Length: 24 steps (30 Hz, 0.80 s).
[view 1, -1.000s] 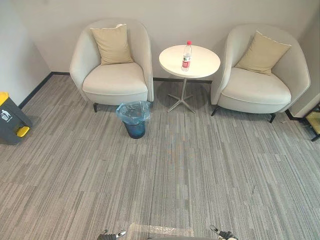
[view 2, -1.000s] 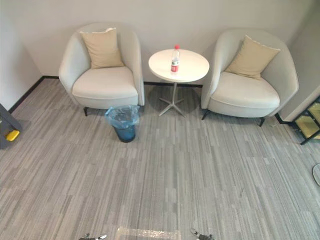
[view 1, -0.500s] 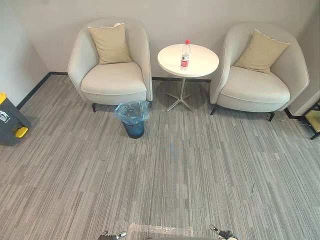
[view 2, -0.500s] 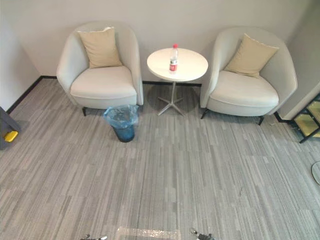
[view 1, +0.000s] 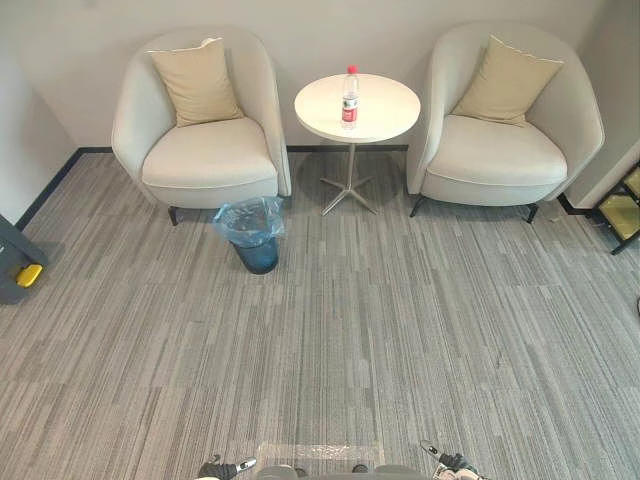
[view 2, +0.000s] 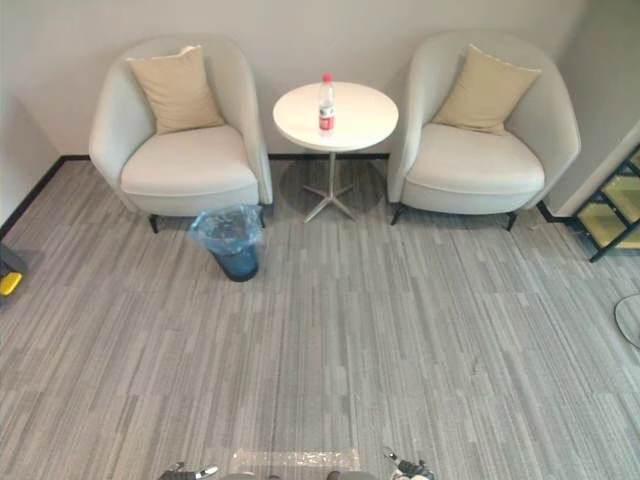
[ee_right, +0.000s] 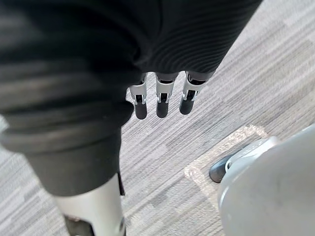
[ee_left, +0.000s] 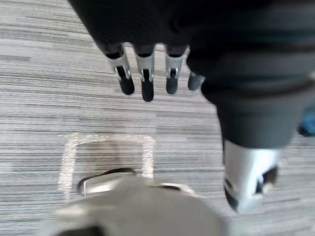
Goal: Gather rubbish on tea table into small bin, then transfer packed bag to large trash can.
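Grey striped carpet [view 1: 400, 330] runs out ahead of me to the far wall, where two pale armchairs stand on either side of a small round white desk [view 1: 385, 105]. One plastic bottle [view 1: 350, 97] with a red cap stands upright near the middle of the desk, and it is the one thing on it. The small bin [view 1: 258, 258], lined with a blue bag [view 1: 248, 215], sits on the carpet just in front of the armchair on my left [view 1: 205, 165], near the desk's foot but apart from it. At the far left edge a dark grey can with a yellow pedal [view 1: 14, 272] shows partly, and I take it for the large trash can.

My left hand [ee_left: 146, 81] hangs over the carpet with its fingers straight and a little spread, holding nothing. My right hand [ee_right: 161, 101] is the same, fingers straight, side by side and empty.

As I judge it, the gathering has not begun. The bottle is on the desk, the bag is in the bin, and I stand well apart from both, so the step in hand is the approach. The next move calls for walking forward until the desk is within reach. The bottle is tall and narrow and would tip easily, so I should curl my fingers round its body rather than nudge it, then carry it down and to my left, over the bin's mouth
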Motion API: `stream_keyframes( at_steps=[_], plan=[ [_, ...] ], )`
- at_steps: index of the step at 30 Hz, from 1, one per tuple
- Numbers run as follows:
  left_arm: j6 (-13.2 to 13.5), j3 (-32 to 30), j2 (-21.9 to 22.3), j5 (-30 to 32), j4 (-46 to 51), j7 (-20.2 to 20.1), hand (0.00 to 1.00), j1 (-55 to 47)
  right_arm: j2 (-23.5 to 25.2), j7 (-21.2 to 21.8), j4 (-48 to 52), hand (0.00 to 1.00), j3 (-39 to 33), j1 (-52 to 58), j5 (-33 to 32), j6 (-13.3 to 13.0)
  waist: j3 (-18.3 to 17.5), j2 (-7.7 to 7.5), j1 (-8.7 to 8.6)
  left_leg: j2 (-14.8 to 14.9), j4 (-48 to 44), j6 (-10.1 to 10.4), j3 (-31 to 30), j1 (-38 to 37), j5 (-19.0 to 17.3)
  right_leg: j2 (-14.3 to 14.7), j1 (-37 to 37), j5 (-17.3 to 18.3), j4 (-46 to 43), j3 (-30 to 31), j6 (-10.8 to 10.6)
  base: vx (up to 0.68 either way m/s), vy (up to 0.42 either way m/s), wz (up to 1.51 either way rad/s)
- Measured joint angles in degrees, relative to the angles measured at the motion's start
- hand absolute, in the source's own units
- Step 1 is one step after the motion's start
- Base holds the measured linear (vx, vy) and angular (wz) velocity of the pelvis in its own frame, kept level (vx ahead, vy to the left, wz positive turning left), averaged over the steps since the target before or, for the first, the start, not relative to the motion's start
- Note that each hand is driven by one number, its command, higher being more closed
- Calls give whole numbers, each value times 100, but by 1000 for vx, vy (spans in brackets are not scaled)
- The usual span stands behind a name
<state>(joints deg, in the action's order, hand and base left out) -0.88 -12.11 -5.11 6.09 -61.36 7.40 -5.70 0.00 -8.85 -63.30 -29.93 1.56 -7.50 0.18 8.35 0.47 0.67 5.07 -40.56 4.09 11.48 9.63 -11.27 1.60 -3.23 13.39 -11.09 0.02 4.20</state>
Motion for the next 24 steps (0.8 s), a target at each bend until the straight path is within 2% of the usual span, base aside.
stream_keyframes(
  at_steps=[1,2,5,7,8,9,10,12,13,14,15,16,17,18,19,21,22,24],
  plan=[
    [1,-112,73,-98,56,13,0,-46,-23,-31,116,0,133,-8,-8,8,49,65,32,165,-604,-11,77,292,-151,38,-183,99,-7,94,122,193,-3,-29],
    [3,-115,86,-173,91,17,0,-73,-38,-43,147,0,157,14,-9,8,55,80,25,187,-583,-5,97,415,-302,22,-312,89,14,165,71,268,34,-32],
    [12,-77,74,-200,116,15,0,-58,-18,-61,132,0,148,-26,-15,12,47,48,125,121,495,-133,222,601,-308,-131,-479,175,180,395,8,245,91,-40],
    [11,44,51,-202,102,18,0,-62,-29,-81,120,0,134,-30,-8,21,36,60,125,-124,1981,-81,144,720,253,-332,-595,348,349,514,-118,352,178,-31],
    [11,141,42,-201,90,19,0,-71,-56,-80,97,0,111,-22,2,27,21,76,133,-183,2266,-92,11,727,476,-359,-632,415,368,545,-191,367,234,-34],
    [7,192,-14,-181,2,16,0,-101,-27,-82,63,0,68,-2,14,32,-30,23,181,-309,2155,-327,4,718,748,-490,-698,606,288,669,-288,439,256,-44],
    [0,185,-74,-170,-19,20,0,-129,53,-70,34,0,47,49,28,39,-115,-85,199,-372,2045,-393,165,709,462,-599,-644,627,51,706,-324,589,286,-52],
    [-2,167,-91,-170,-14,21,0,-127,119,-66,128,0,41,77,86,35,-132,-142,288,-407,2040,-520,350,527,369,-675,-379,552,-663,700,-453,504,214,-40],
    [-5,171,-116,-164,-14,18,0,-127,117,-59,133,0,47,79,103,38,-129,-177,268,-489,2202,-600,448,192,263,-718,-27,398,-1747,641,-722,446,219,-31],
    [-13,176,-123,-162,-2,19,0,-116,121,-50,166,0,96,88,143,34,-130,-188,244,-570,2406,-646,464,-148,222,-800,385,115,-2764,551,-1119,438,207,-24],
    [-15,176,-122,-160,-1,20,0,-79,118,-44,198,0,120,95,179,30,-127,-187,236,-602,2520,-646,466,-352,182,-847,622,33,-3370,475,-1238,411,184,-13],
    [-23,174,-111,-160,-2,20,0,4,108,-36,319,0,177,98,269,27,-102,-169,231,-623,2714,-629,483,-724,112,-957,1025,39,-4200,184,-1214,373,141,-18],
    [-53,168,-90,-161,-4,15,0,63,98,-24,436,0,284,112,309,23,-85,-137,231,-623,2938,-589,508,-1054,81,-1093,1367,77,-4580,-145,-1138,409,131,-19],
    [-66,165,-83,-162,0,15,0,94,98,-20,504,0,353,116,309,15,-65,-84,226,-618,3084,-578,519,-1240,74,-1185,1564,123,-4646,-365,-1058,393,77,-12],
    [-75,137,-80,-163,-1,15,0,170,93,-16,605,0,424,105,308,9,-54,-103,213,-613,3295,-552,517,-1533,58,-1331,1851,202,-4547,-724,-958,331,29,-1],
    [-76,70,-56,-164,-3,18,0,245,108,-7,620,0,427,75,307,-4,-31,-101,169,-545,3514,-516,507,-1927,37,-1367,2064,279,-3826,-1120,-871,282,-36,10],
    [-66,70,-36,-163,-1,18,0,268,113,-4,624,0,437,68,307,-37,-46,-89,134,-491,3593,-464,501,-2032,5,-1299,2103,167,-3010,-1239,-841,290,-83,33],
    [-53,68,53,-163,-1,15,0,379,127,-4,603,0,433,4,306,-61,-27,-118,61,-462,3651,-309,318,-2142,-134,-1174,2136,-318,-1792,-1118,-755,326,-156,54]
  ],
)
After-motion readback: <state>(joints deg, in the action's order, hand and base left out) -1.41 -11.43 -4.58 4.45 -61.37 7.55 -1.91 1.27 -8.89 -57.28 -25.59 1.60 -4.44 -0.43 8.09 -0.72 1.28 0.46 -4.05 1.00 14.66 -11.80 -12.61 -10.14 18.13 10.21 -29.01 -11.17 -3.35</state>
